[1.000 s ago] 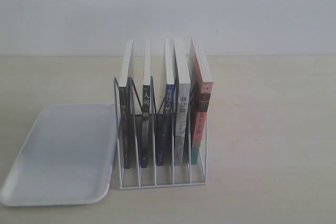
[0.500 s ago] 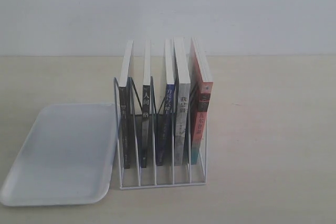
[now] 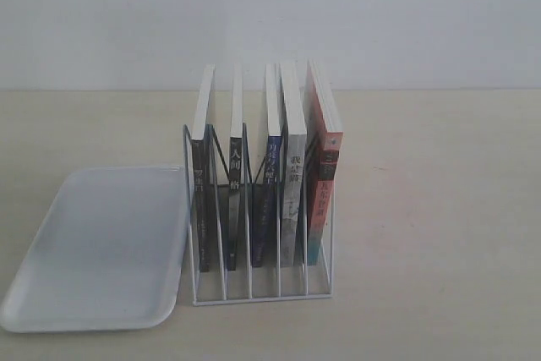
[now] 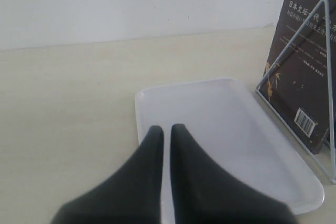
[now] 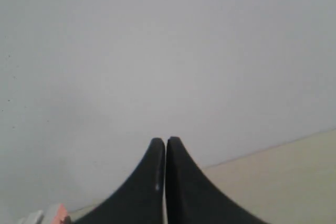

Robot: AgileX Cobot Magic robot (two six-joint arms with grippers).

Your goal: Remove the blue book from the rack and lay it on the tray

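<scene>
Blue book (image 3: 269, 177) stands upright in the rack (image 3: 254, 298), 3rd of 5 bks from the L, spine facing the near edge of the tabletop (image 3: 439, 209). It is a thin pbk w/ a dark blue spine, white chars running down it and a white page block on top. It leans a bit vs a grey-spined bk (image 3: 292, 200) on its R. A red-orange bk (image 3: 325, 183) sits at the far R, and 2 black-spined bks (image 3: 200, 200) on the L.

Rack is white wire, mid-tabletop twd the near edge. Tray (image 3: 101, 251) is white and low-rimmed, lying flat just L of the rack by the near-L corner w/ nothing on it.

L gripper (image 4: 166, 132) is held short of the tray's near end, jaws pressed nearly together, holding nothing. R gripper (image 5: 166, 142) is closed tight, also holding nothing, w/ a blank wall behind it.
</scene>
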